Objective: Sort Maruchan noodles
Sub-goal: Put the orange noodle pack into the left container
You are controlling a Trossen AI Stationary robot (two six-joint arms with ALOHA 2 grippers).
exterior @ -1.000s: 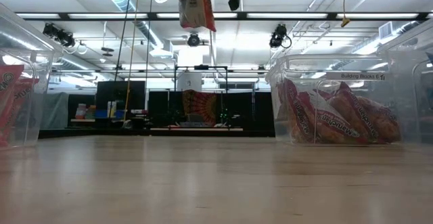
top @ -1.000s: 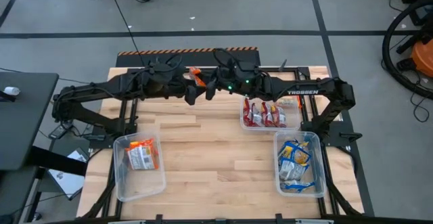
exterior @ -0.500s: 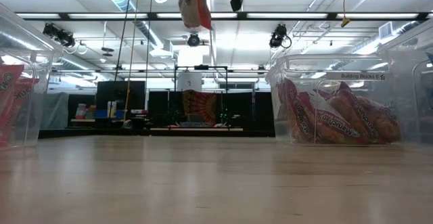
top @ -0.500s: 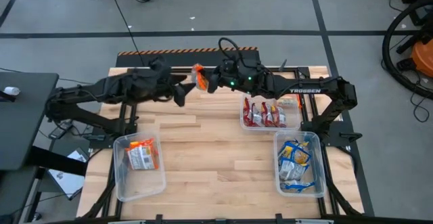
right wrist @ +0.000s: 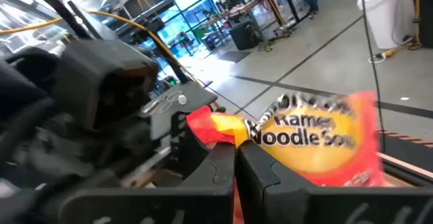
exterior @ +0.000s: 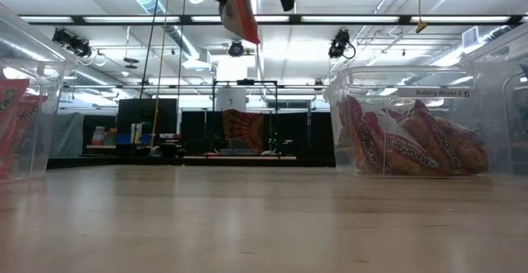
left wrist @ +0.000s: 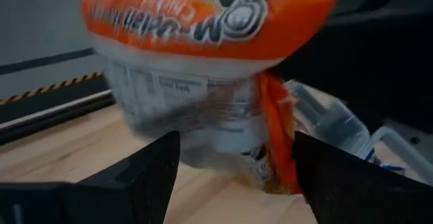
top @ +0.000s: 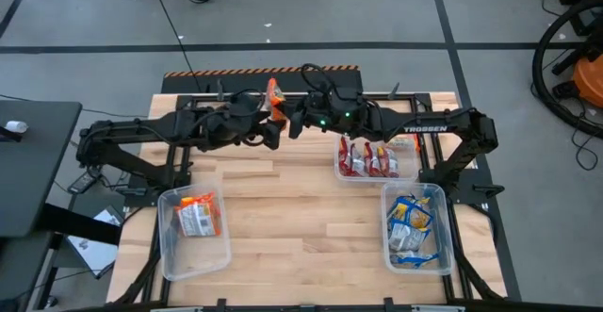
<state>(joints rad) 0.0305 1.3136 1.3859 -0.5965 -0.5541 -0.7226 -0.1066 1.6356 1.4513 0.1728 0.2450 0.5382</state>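
Observation:
An orange Maruchan noodle packet (top: 274, 99) hangs high over the table's far edge, near the middle. My right gripper (top: 286, 121) reaches in level from the right and is shut on it. My left gripper (top: 267, 134) comes from the left and is open. In the left wrist view its two fingers (left wrist: 157, 170) stand on either side of the packet's lower half (left wrist: 203, 126). In the low view the packet (exterior: 238, 11) hangs tilted at the top of the picture. My right gripper (right wrist: 237, 153) pinches the packet's crimped end edge (right wrist: 229, 130) between its two shut fingers, coming in level from the table's right. The packet is lifted clear of the table and hangs tilted below the hold. My left gripper: whether its fingers touch the packet, I cannot tell.
Three clear bins stand on the wooden table: one with orange packets at the near left (top: 193, 229), one with red packets right of the middle (top: 375, 158), and one with blue packets at the near right (top: 415, 229). The table's middle (top: 301, 218) lies bare.
My left gripper drew back toward the table's left edge, then came back to the packet, turning and dipping a little, its fingers wide apart throughout. My right gripper stayed in place, shut on the packet. The packet tipped, its lower end swinging sideways.

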